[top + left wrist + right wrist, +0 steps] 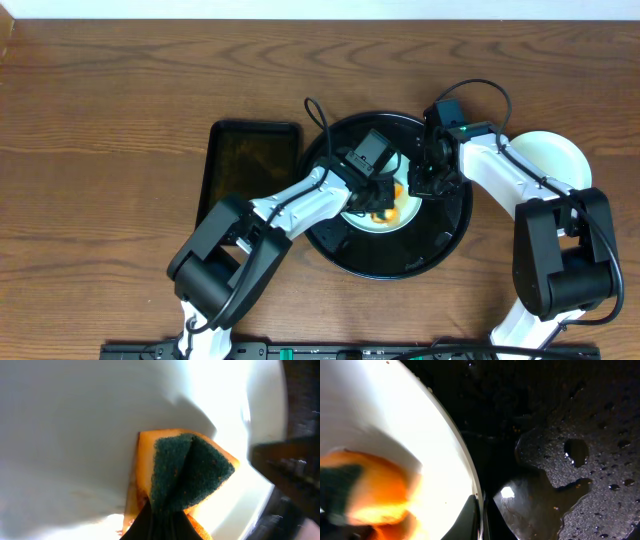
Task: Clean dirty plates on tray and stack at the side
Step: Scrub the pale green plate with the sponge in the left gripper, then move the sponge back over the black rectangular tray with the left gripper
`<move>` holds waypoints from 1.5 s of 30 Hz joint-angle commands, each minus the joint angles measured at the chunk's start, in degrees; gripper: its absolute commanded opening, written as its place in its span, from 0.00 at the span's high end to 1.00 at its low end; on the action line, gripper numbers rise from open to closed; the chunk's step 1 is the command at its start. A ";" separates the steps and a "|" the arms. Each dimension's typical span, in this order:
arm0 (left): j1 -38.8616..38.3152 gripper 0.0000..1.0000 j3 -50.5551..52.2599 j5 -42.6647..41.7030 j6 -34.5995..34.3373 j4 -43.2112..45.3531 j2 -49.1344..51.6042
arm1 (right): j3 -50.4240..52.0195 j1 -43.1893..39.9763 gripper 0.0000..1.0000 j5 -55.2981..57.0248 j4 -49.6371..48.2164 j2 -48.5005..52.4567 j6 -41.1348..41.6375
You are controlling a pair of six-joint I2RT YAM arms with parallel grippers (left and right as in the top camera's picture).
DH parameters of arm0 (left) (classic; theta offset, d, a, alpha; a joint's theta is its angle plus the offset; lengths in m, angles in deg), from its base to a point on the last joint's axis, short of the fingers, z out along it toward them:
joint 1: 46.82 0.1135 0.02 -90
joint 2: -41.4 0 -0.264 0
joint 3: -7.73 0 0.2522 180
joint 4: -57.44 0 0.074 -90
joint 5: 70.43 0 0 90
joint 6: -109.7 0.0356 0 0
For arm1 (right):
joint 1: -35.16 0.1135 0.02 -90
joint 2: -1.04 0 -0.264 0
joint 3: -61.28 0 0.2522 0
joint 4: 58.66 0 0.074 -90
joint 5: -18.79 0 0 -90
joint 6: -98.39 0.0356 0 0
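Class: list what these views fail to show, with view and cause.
- Overhead: left arm and right arm cover most of the plate on the round tray; smears only partly seen.
- Overhead: right arm hides part of the side plate; stack count unclear.
- Left wrist: glare washes out the plate around the sponge.
- Right wrist: sponge blurred; bottom edge cuts off the right end effector.

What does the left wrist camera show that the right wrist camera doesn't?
Only the left wrist view shows the sponge sharply: a dark green scrubbing pad folded over orange foam. Only the right wrist view shows the wet surface of the black tray, with puddles and drops. Both show the pale plate with the sponge on it.
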 commanded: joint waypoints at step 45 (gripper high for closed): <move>43.28 0.93 1.79 -20.46 26.21 -15.93 -5.92 | 0.72 0.72 0.82 -0.68 -1.68 -0.39 0.26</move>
